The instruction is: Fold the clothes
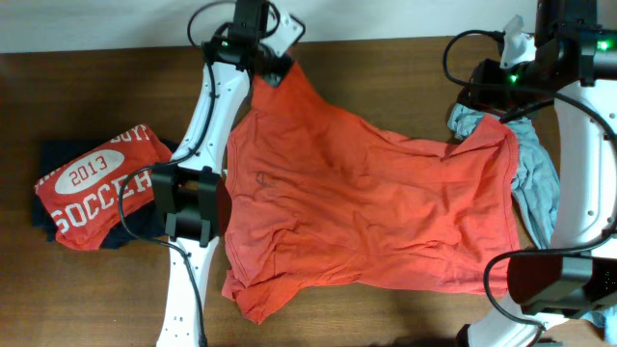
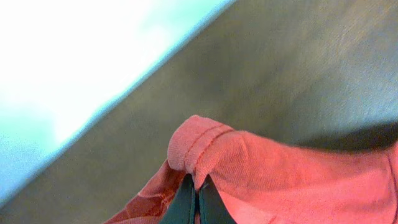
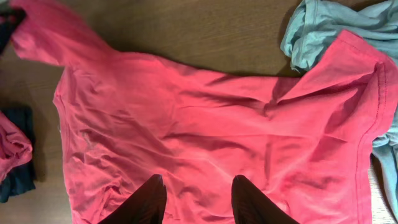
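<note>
One shirt of the four in sight is looking finished, so I am judging the job well short of halfway. The right gripper [image 3: 198, 185] is hanging above the far right part of the spread shirt [image 3: 205, 124], its two fingers standing apart with nothing between them. That big orange-red shirt is lying open and rumpled across the middle of the table [image 1: 386, 67], with no fold put in it yet.

Off to its left, a folded shirt [image 1: 92, 188] with white SOCCER lettering is sitting as a tidy packet on top of a navy shirt [image 1: 60, 151]. The navy one is peeking out only at the edges, so I cannot tell whether it is folded. To the right of the spread shirt, a grey-blue shirt [image 1: 540, 188] is lying bunched, partly under the orange edge, and is clearly not folded.

At the far corner of the spread shirt, the left gripper [image 2: 197, 198] is pinching a hemmed bit of the orange cloth, its fingers pressed tight together on it. To my eye it is readying the first fold.
</note>
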Controlling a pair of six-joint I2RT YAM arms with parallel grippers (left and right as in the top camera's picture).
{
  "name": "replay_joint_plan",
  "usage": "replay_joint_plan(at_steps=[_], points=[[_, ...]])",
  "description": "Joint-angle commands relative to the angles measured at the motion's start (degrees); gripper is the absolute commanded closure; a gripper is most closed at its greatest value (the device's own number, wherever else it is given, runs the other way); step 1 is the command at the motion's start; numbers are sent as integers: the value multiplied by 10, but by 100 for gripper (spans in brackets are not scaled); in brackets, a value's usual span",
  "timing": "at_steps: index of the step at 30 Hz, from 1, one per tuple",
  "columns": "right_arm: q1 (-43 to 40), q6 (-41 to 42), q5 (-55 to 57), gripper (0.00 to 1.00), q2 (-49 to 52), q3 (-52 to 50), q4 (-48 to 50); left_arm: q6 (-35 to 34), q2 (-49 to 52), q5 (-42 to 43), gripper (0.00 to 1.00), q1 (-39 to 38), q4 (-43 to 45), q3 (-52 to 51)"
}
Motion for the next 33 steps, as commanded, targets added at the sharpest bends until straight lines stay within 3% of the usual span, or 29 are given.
replay_joint_plan(at_steps=[1, 6, 8, 10, 11, 12, 17, 19, 21, 22, 24, 25, 27, 33], points=[[5, 0, 3, 60, 0, -2, 2, 3, 6, 75, 100, -1, 22, 6], [5, 0, 3, 60, 0, -2, -4, 3, 43, 83, 87, -10, 66, 5], [5, 0, 3, 60, 0, -2, -7, -4, 48, 73, 67, -10, 65, 5], [5, 0, 3, 60, 0, -2, -11, -30, 47, 26, 29, -7, 63, 6], [5, 0, 3, 60, 0, -2, -11, -39, 43, -3, 13, -5, 57, 9], [5, 0, 3, 60, 0, -2, -12, -40, 40, -21, 4, -4, 47, 13], [5, 0, 3, 60, 0, -2, -11, -40, 9, -56, 1, 12, -62, 37], [5, 0, 3, 60, 0, -2, -11, -40, -3, -56, 2, 15, -116, 39], [5, 0, 3, 60, 0, -2, -10, -40, -6, -57, 16, 16, -172, 39], [5, 0, 3, 60, 0, -2, -9, -40, -6, -57, 28, 17, -197, 39], [5, 0, 3, 60, 0, -2, -7, -40, 0, -56, 62, 17, -233, 38], [5, 0, 3, 60, 0, -2, -7, -40, 5, -56, 83, 18, -251, 38], [5, 0, 3, 60, 0, -2, -7, -40, 16, -56, 98, 20, -265, 38], [5, 0, 3, 60, 0, -2, -7, -40, 64, -47, 99, 21, -277, 37]])
